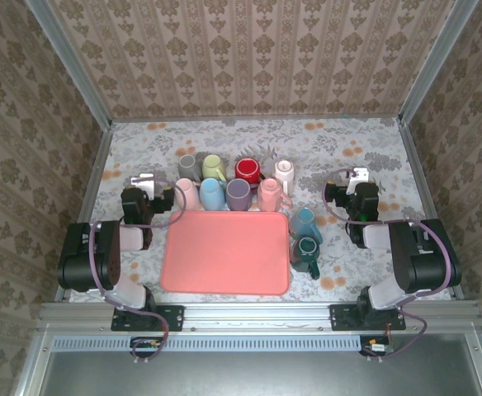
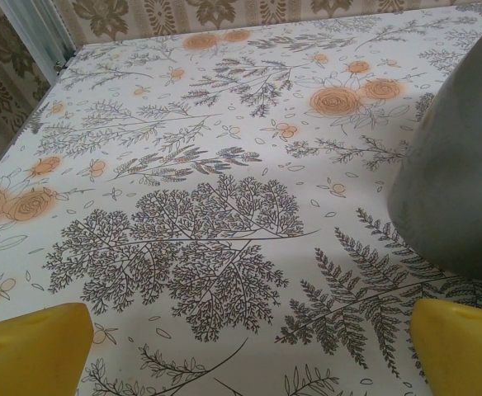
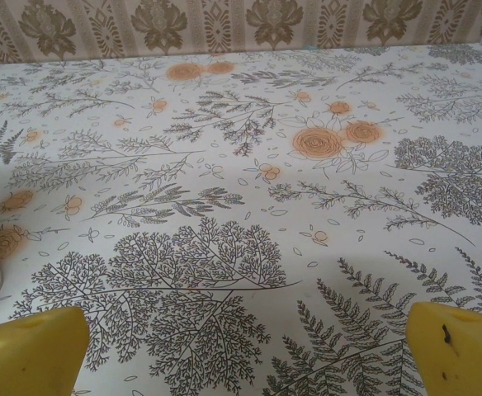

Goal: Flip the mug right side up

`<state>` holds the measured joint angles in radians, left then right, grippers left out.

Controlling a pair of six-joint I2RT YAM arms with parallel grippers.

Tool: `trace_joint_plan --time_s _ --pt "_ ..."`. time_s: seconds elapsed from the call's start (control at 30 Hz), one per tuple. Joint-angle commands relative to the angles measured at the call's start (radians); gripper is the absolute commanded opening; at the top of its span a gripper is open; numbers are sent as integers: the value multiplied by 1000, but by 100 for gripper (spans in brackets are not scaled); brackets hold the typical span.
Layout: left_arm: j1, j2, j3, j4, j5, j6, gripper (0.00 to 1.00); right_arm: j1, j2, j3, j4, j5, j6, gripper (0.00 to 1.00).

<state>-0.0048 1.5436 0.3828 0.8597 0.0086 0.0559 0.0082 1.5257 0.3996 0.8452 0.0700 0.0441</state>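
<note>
Your arms (image 1: 92, 257) flank the pink tray (image 1: 224, 252), left gripper (image 1: 142, 180) and right gripper (image 1: 358, 176) both spread wide and empty, while the mugs (image 1: 238, 194) crowd the tray's far edge and right side, none of them touched.

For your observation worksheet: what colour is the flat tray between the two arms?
The tray is salmon pink, shown best in the top external view.

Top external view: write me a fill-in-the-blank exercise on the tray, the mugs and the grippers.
The tray in front of the mug rows is coloured ___. Just right of it stand ___ teal mugs. The left gripper and right gripper both have their jaws ___.
Missing words: pink; two; open.
</note>
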Motion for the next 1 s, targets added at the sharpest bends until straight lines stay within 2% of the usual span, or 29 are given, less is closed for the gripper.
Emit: trace_joint_plan --time_s 0.0,0.07,0.17,0.33,0.43,0.5,0.57,0.67,0.73,0.8,0.83,0.87,0.9,0.97 --pt "1 -15 17 8 19 2 100 -2 -1 4 16 -34 -10 100" --pt "-8 -91 22 -66 8 8 100 21 -64 15 -49 -41 -42 100" --pt "-34 -210 87 -259 -62 15 100 78 -205 105 -312 42 -64 100" --pt "-116 -370 166 -403 -172 29 100 201 -405 180 -465 130 -27 100" --pt "-190 -451 234 -529 -235 4 100 260 -499 258 -612 116 36 100" --pt "-275 -497 291 -644 -291 -18 100 318 -542 328 -761 127 102 100" --pt "-403 -528 362 -777 -362 -37 100 400 -569 403 -928 145 170 100" --pt "-607 -538 484 -1008 -438 -94 100 573 -576 542 -1232 330 239 100" --pt "-724 -504 591 -1204 -536 -145 100 671 -549 655 -1448 415 245 100" --pt "-794 -449 720 -1443 -577 -211 100 678 -515 771 -1680 374 306 100" --pt "-798 -416 798 -1574 -531 -232 100 669 -504 807 -1758 314 308 100" --pt "-795 -388 857 -1668 -497 -258 100 666 -508 819 -1800 318 363 100" --pt "-792 -375 881 -1721 -501 -318 100 663 -520 818 -1839 341 430 100" --pt "-768 -389 876 -1749 -432 -400 100 605 -565 784 -1827 192 423 100"
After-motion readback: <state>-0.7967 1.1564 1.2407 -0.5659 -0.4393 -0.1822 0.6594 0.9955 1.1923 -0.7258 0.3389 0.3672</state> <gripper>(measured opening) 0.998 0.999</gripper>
